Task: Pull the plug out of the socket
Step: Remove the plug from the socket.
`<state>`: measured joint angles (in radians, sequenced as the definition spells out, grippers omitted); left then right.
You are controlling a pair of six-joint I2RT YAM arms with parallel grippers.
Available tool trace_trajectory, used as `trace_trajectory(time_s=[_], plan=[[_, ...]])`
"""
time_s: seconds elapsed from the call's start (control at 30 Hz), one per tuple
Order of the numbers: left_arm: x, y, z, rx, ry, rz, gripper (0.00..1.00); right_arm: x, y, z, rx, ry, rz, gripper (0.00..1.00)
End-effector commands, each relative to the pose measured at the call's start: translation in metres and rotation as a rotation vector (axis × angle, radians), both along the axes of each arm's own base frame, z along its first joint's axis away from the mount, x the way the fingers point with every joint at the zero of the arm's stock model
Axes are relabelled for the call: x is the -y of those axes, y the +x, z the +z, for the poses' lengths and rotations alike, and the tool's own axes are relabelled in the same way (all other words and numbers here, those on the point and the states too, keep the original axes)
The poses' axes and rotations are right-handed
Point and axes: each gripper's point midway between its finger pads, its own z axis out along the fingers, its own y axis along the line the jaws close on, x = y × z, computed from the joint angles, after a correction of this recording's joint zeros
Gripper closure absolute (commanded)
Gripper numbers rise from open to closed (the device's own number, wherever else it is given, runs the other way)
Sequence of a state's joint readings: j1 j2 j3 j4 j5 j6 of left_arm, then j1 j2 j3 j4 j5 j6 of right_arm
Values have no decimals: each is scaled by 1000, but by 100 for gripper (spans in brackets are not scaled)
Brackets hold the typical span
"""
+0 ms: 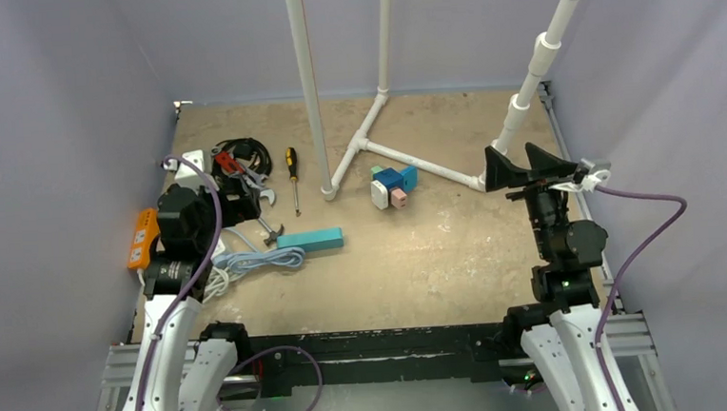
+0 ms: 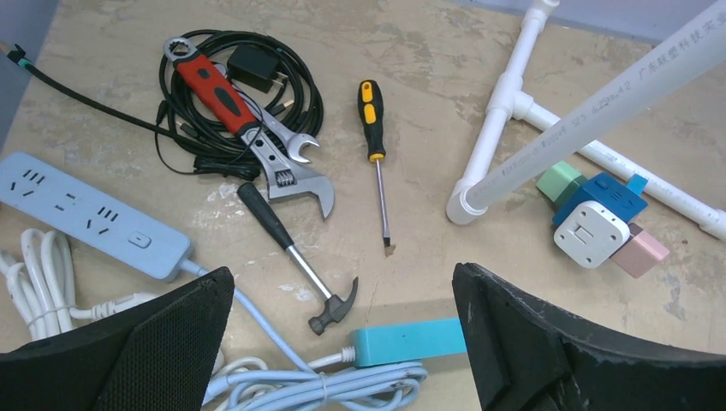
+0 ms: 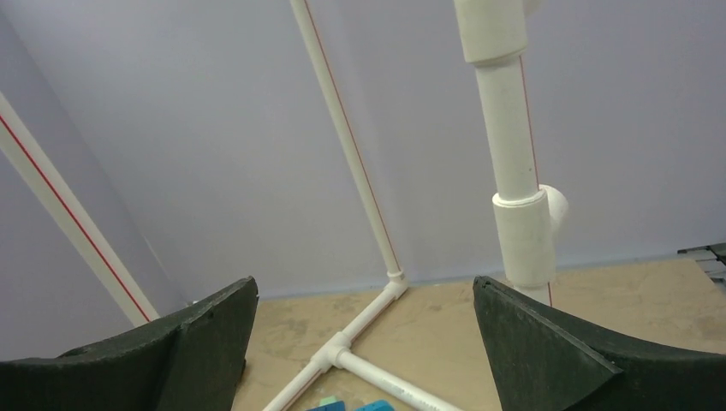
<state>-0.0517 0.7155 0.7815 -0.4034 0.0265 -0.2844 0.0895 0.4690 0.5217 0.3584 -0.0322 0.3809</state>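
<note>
A blue cube socket (image 1: pixel 391 178) lies mid-table by the white pipe frame, with a white plug (image 1: pixel 379 195), a pink plug (image 1: pixel 399 198) and a green plug (image 1: pixel 377 170) stuck in it. The left wrist view shows the blue cube (image 2: pixel 608 195), the white plug (image 2: pixel 591 233), the pink one (image 2: pixel 642 253) and the green one (image 2: pixel 561 180) at the right. My left gripper (image 1: pixel 236 209) is open and empty over the tools, far left of the cube; its jaws (image 2: pixel 342 274) stand wide. My right gripper (image 1: pixel 527 168) is open, empty and raised to the cube's right (image 3: pixel 364 291).
A teal power strip (image 1: pixel 310 239) with a coiled cable, a hammer (image 2: pixel 295 257), wrench (image 2: pixel 248 116), screwdriver (image 2: pixel 375 150), black cable coil (image 2: pixel 282 77) and pale blue power strip (image 2: pixel 94 214) lie at the left. An orange strip (image 1: pixel 141 238) sits at the left edge. White pipes (image 1: pixel 307 85) rise mid-table.
</note>
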Motion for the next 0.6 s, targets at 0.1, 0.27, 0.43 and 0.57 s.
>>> trace_trajectory(time_s=[0.1, 0.27, 0.43, 0.57], plan=[[-1, -4, 28, 105, -14, 6, 1, -21, 8, -1, -2, -61, 107, 1], [31, -5, 34, 149, -26, -181, 5, -35, 26, -19, -58, -94, 177, 3], [53, 3, 18, 90, -34, -269, 7, -52, 49, -61, -201, -101, 257, 11], [73, 4, 25, 104, -67, -337, 7, -82, 60, -109, -338, -84, 333, 16]])
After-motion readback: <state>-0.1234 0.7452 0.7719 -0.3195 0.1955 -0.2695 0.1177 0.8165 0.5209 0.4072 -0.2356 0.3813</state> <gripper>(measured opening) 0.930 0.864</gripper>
